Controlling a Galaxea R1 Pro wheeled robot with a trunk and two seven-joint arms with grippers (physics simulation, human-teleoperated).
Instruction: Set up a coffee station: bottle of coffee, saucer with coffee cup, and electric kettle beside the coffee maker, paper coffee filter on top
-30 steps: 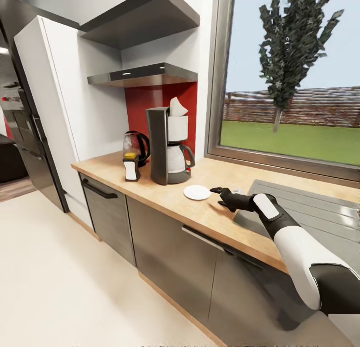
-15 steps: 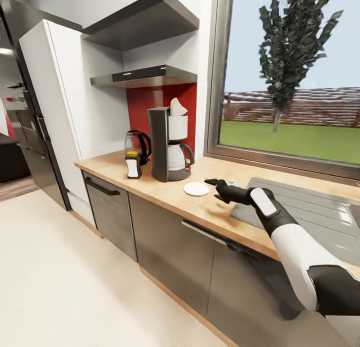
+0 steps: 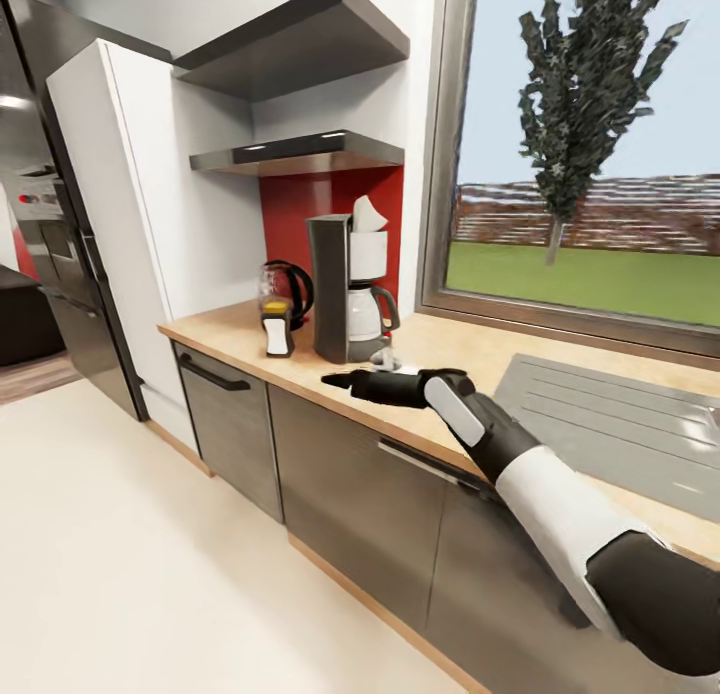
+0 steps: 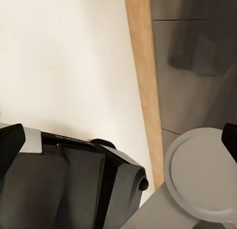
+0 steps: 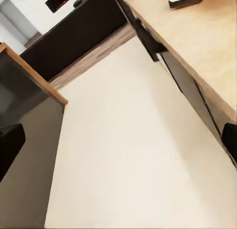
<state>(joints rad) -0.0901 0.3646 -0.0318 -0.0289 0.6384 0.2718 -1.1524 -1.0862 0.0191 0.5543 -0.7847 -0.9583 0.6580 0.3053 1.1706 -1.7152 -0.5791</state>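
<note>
Head view: wooden countertop (image 3: 470,349) under window (image 3: 590,154); right gripper (image 3: 335,380) empty, opening unclear.

Right gripper (image 3: 338,381): swung leftward along the countertop (image 3: 300,359), off the sink side, now reaching past the counter's front edge before the coffee maker (image 3: 345,289). Saucer (image 3: 385,366): formerly in plain sight, now mostly hidden behind the right forearm. Camera: shifted slightly.

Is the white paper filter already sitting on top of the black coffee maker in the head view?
Yes, the white paper filter sticks up from the top of the black coffee maker on the wooden countertop.
</note>
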